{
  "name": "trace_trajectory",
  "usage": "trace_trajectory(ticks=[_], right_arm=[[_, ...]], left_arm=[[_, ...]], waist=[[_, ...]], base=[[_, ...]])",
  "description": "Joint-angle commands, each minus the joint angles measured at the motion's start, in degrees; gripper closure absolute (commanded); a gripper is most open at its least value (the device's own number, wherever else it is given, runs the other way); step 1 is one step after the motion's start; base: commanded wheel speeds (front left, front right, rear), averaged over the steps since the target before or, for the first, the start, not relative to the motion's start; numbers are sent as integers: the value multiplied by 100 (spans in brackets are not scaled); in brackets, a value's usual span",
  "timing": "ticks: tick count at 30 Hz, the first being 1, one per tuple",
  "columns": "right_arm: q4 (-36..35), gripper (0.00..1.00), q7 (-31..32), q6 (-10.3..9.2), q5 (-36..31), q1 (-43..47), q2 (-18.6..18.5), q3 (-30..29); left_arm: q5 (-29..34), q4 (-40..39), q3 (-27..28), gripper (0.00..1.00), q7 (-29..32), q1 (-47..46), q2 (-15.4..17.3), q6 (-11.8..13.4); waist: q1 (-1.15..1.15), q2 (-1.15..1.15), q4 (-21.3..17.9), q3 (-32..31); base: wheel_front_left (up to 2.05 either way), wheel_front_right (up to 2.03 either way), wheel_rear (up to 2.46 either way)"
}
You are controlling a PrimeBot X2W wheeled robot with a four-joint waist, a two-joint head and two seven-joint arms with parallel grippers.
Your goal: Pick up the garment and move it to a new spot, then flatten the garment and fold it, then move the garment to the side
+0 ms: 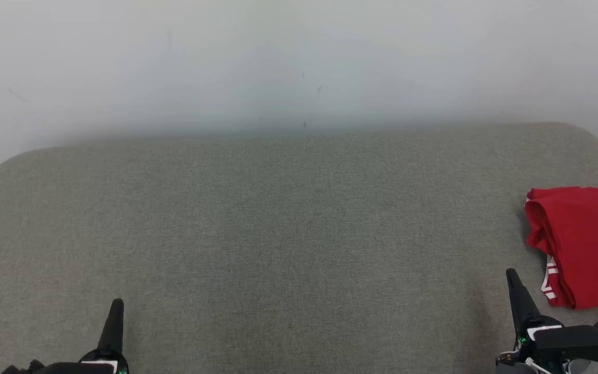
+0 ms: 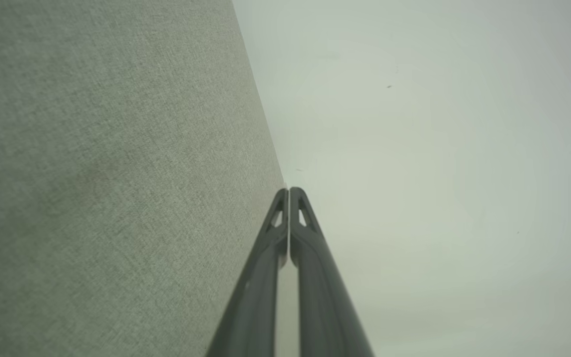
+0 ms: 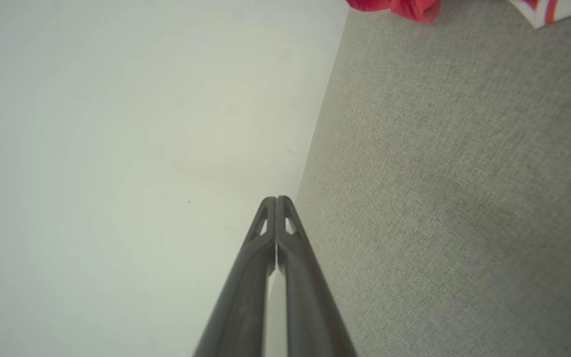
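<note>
Lying roughly folded at the grey fabric worktop's (image 1: 278,234) right edge: red garment (image 1: 587,239) with white-striped trim, just beside right hand (image 1: 512,276). Left hand (image 1: 117,306) and right hand pressed together, empty.

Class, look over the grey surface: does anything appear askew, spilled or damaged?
Nothing spilled or damaged. The red garment lies at the right of the grey surface, loosely folded, striped trim poking out.

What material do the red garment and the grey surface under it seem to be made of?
The red garment: soft knit cloth, probably cotton or jersey, matte; it folds limply, with a red-and-white striped trim. The grey surface: woven upholstery fabric, matte; a fine weave grain shows in both wrist views.
</note>
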Motion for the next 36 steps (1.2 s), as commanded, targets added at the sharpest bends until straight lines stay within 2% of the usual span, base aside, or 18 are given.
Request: trace_trajectory(ticks=[1,28,36], right_arm=[[-59,100,32,3,176,-83,15,-29],[-149,100,273,4,1246,-102,72,-161],[-141,100,272,4,1211,-99,69,-155]], left_arm=[[-140,-3,18,100,42,-108,24,-21],[-1146,36,52,100,314,-267,27,-112],[-1123,34,49,100,302,-263,26,-111]], waist=[[0,0,10,3],[0,0,139,38],[0,0,139,38]], base=[[0,0,0],[0,0,0],[0,0,0]])
